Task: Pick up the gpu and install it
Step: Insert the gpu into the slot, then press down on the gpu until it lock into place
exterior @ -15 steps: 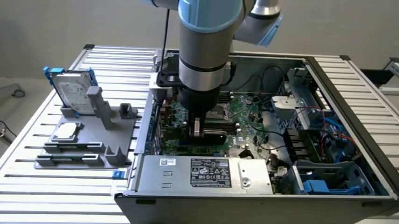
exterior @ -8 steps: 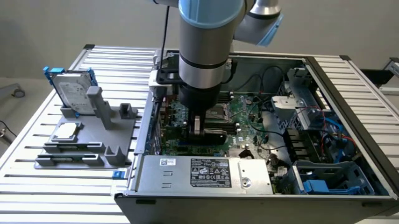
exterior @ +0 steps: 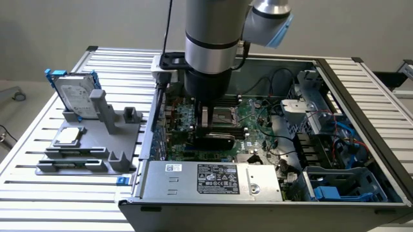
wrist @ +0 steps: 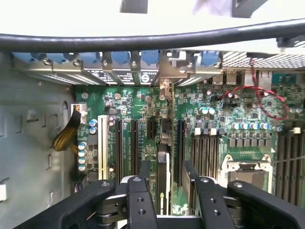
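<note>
The gpu stands on edge inside the open computer case, its black body low on the green motherboard. From the wrist it shows as a thin dark card set upright in line with an expansion slot, its silver bracket end toward the rear slot covers. My gripper hangs straight above it. It is open: the two black fingers stand on either side of the card with a gap to each.
Left of the case a grey fixture holds a silver hard drive in a blue frame and a square CPU chip. The power supply lies along the case's near side. A CPU socket and a black cable are close by.
</note>
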You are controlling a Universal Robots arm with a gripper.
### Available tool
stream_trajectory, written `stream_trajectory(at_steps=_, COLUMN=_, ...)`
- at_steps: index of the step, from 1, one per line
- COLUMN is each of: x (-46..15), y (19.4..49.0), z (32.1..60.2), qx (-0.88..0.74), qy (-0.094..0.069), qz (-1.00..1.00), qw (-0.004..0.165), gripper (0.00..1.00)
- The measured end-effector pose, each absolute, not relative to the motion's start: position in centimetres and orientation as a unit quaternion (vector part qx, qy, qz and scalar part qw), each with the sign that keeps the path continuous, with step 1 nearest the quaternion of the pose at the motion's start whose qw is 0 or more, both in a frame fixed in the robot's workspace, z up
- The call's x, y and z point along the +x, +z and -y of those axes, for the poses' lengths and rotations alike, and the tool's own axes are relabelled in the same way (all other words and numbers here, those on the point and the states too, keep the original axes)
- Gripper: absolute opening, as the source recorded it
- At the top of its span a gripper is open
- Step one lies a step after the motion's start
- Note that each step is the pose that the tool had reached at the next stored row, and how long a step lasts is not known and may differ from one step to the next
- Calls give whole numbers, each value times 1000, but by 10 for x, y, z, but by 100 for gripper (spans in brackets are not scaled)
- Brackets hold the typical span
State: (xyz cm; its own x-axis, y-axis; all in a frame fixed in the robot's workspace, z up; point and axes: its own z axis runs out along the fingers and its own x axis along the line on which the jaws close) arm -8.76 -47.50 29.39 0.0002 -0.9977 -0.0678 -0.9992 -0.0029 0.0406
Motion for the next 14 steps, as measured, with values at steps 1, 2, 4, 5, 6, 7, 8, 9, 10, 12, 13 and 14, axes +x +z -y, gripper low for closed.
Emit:
stream_trajectory(at_steps=1, x=-88, y=298, z=475, qx=-707, qy=39, qz=-706, qw=9, gripper=40)
stream_trajectory(at_steps=2, x=-88, y=299, z=475, qx=-707, qy=39, qz=-706, qw=9, gripper=38)
stream_trajectory(at_steps=4, x=-88, y=300, z=475, qx=-707, qy=39, qz=-706, qw=9, gripper=31)
stream_trajectory(at_steps=5, x=-88, y=300, z=475, qx=-707, qy=39, qz=-706, qw=9, gripper=25)
stream_trajectory(at_steps=6, x=-88, y=300, z=475, qx=-707, qy=39, qz=-706, qw=9, gripper=25)
stream_trajectory(at_steps=7, x=-88, y=300, z=475, qx=-707, qy=39, qz=-706, qw=9, gripper=13)
stream_trajectory(at_steps=8, x=-88, y=300, z=475, qx=-707, qy=39, qz=-706, qw=9, gripper=13)
stream_trajectory(at_steps=9, x=-88, y=300, z=475, qx=-707, qy=39, qz=-706, qw=9, gripper=11)
stream_trajectory(at_steps=10, x=-88, y=300, z=475, qx=-707, qy=39, qz=-706, qw=9, gripper=11)
stream_trajectory(at_steps=12, x=-88, y=300, z=475, qx=-707, qy=39, qz=-706, qw=9, gripper=11)
stream_trajectory(at_steps=13, x=-88, y=300, z=475, qx=-707, qy=39, qz=-706, qw=9, gripper=11)
stream_trajectory(at_steps=14, x=-88, y=300, z=475, qx=-707, qy=39, qz=-706, qw=9, gripper=11)
